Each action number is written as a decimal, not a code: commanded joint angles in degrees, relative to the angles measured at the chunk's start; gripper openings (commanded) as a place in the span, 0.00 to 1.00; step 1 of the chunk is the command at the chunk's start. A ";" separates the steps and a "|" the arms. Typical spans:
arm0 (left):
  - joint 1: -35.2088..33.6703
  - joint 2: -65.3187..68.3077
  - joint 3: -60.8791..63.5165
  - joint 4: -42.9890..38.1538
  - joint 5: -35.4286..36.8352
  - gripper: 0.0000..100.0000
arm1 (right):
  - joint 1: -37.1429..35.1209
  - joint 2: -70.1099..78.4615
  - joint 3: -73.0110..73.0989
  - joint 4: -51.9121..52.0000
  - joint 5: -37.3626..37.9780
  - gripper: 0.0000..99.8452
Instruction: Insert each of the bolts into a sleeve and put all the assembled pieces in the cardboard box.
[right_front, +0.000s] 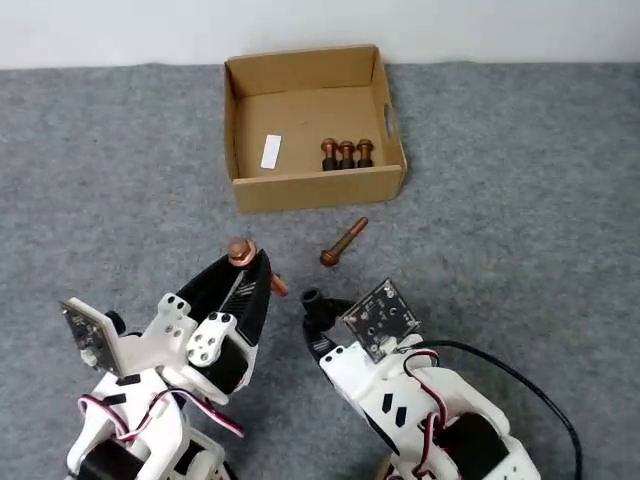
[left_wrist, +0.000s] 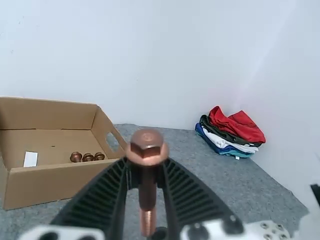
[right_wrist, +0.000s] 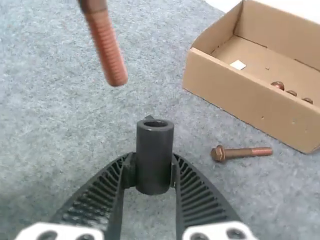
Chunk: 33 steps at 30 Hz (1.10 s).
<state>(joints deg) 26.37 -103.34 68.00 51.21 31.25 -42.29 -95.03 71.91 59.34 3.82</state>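
The open brown cardboard box (right_front: 316, 190) holds three copper-headed assembled pieces (right_front: 346, 153) in a tight row near its arm-side wall, with a small white label (right_front: 271, 151) flat on its floor beside them. Just outside that wall, a loose copper hex-head bolt (right_front: 344, 242) lies on the grey carpeted surface (right_front: 520, 200). Farther from the box, the left end effector (right_front: 252, 265) clamps a second copper bolt (right_front: 240, 252), and the right end effector (right_wrist: 154, 167) grips an upright black cylindrical sleeve (right_wrist: 155, 145), with that bolt's threaded tip above the sleeve and apart from it.
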 joint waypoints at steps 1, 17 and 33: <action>0.44 -0.26 -0.31 -2.02 0.44 0.00 | -0.48 -0.40 -0.79 -1.71 2.46 0.01; 3.52 -0.26 1.89 -2.99 2.11 0.00 | -0.66 -0.04 -1.14 -6.37 8.88 0.01; 3.34 -0.35 3.12 -4.04 2.55 0.00 | -2.07 -0.31 -0.88 -6.02 8.88 0.01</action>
<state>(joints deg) 29.36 -103.60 71.52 48.40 33.54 -45.45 -94.86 72.09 54.68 12.09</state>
